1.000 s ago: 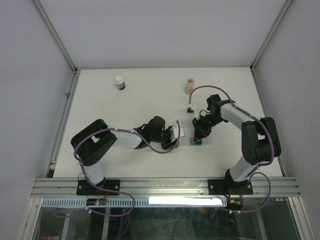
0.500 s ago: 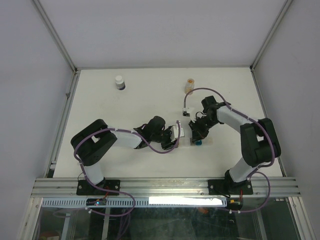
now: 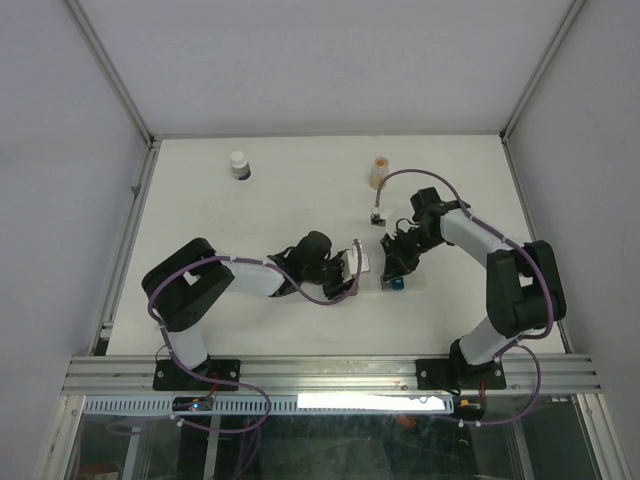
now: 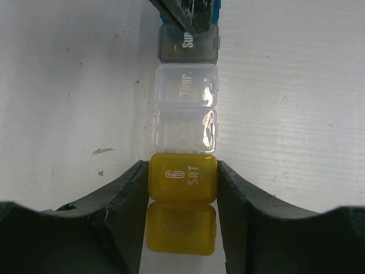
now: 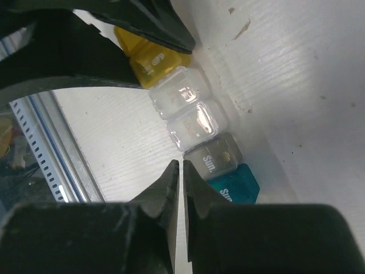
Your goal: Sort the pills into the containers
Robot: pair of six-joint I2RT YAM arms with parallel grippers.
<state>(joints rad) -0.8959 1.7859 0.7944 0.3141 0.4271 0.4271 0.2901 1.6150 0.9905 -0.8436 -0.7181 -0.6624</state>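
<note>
Pill box [image 4: 186, 85] pinned
My left pincer [image 4: 182, 171] grips the yellow compartment [image 4: 182, 181], probably steadying it for my empty, fully closed right pincer [image 5: 181, 171].

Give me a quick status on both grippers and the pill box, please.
Left gripper shut on yellow translucent plastic compartment. Right gripper shut, empty, tips by smoky grey plastic compartment. No obstruction seen.
</note>
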